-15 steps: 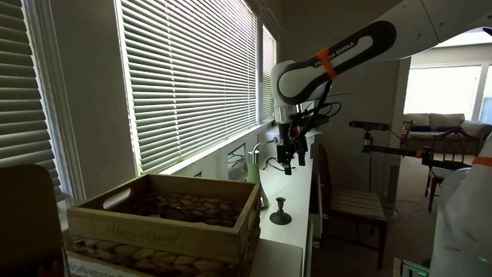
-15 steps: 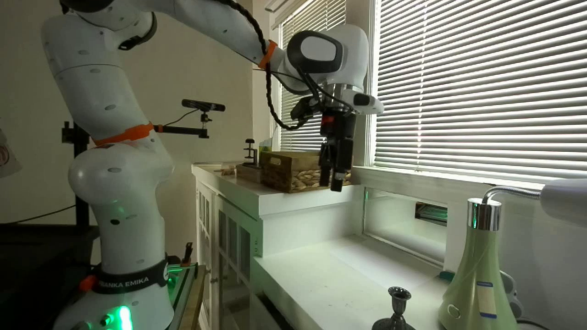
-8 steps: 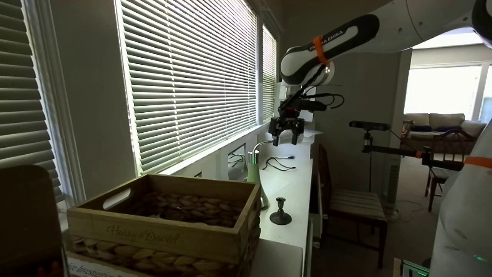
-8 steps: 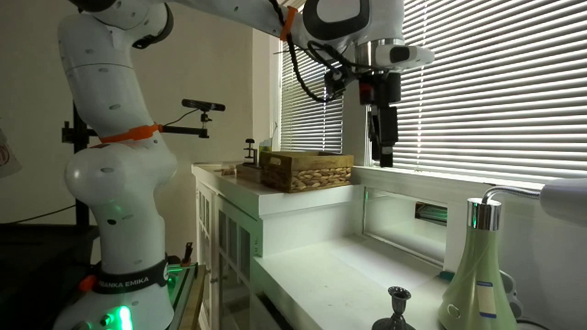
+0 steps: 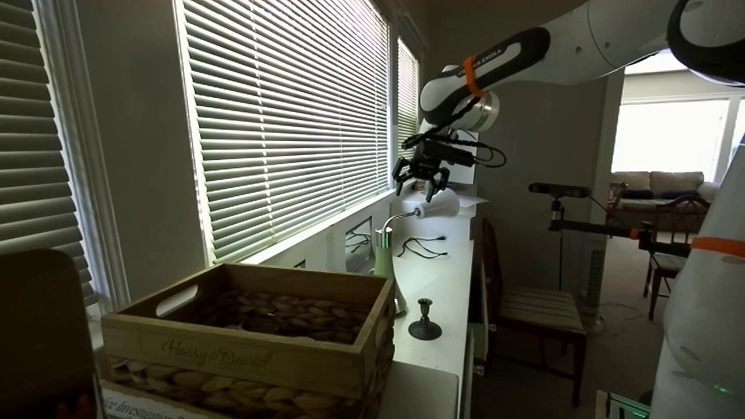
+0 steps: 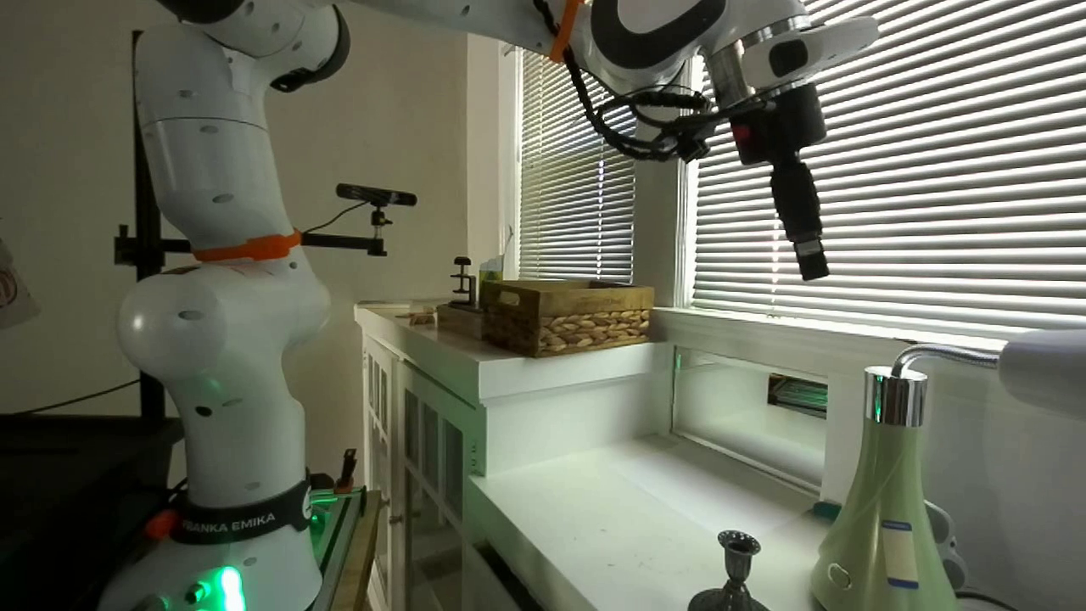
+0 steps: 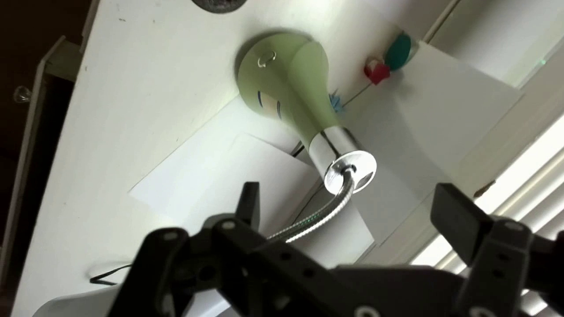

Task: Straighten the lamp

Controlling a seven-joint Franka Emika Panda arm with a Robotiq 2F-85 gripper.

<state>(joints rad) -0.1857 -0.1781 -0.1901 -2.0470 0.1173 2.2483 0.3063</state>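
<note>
We made out "Harry & David" on the crate (image 5: 244, 349) in an exterior view, and "Investigation" on a pale strip (image 5: 145, 407) at its foot, the ends of that line lost to us. "FRANKA EMIKA" ran along the arm (image 5: 567, 58), partly covered by an orange band (image 5: 472, 75), and again around its base collar (image 6: 212, 526). The lamp (image 6: 878, 492) stood upright on the desk (image 6: 611, 518), near the candlestick (image 6: 738, 560); the lamp's blue-edged label (image 6: 899, 556) was too small for us to read. Its shade (image 6: 1048, 371) ran off the right edge in an exterior view, and the crate hid part of the green body (image 5: 384, 262) in an exterior view. The end effector (image 7: 350, 204) was released, its fingers (image 7: 456, 215) spread wide over the bent metal neck (image 7: 324, 216) but apart from it. In the wrist view one finger concealed where the neck led, and the candlestick showed only as a dark rim cut by the top edge.
</note>
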